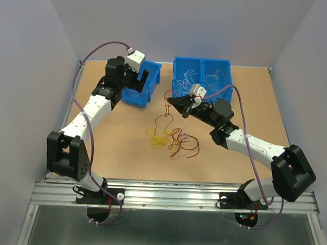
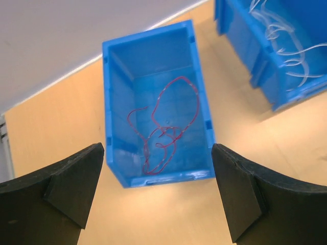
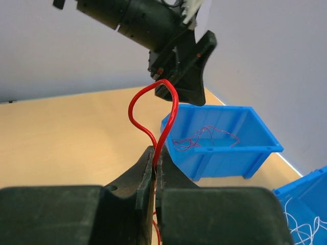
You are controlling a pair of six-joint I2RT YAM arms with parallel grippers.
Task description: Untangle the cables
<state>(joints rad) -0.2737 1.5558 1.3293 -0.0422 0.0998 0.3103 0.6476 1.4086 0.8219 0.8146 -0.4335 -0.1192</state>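
Observation:
The cables (image 1: 176, 140) lie as a loose clump of red, yellow and white loops in the middle of the table. My right gripper (image 1: 171, 101) hovers above them, shut on one red cable (image 3: 153, 109) whose loop arches up from the closed fingertips (image 3: 156, 159); its lower part hangs toward the clump. My left gripper (image 2: 158, 189) stands wide open and holds nothing, high over the small blue bin (image 2: 117, 168). Thin red cables (image 2: 166, 127) lie on that bin's floor. In the top view the left gripper (image 1: 145, 78) is over the bin.
A larger two-compartment blue bin (image 1: 201, 63) at the back centre holds white cables (image 1: 187, 80). The left gripper (image 3: 180, 61) hangs close ahead in the right wrist view, above the small bin (image 3: 225, 153). Grey walls enclose the table on three sides.

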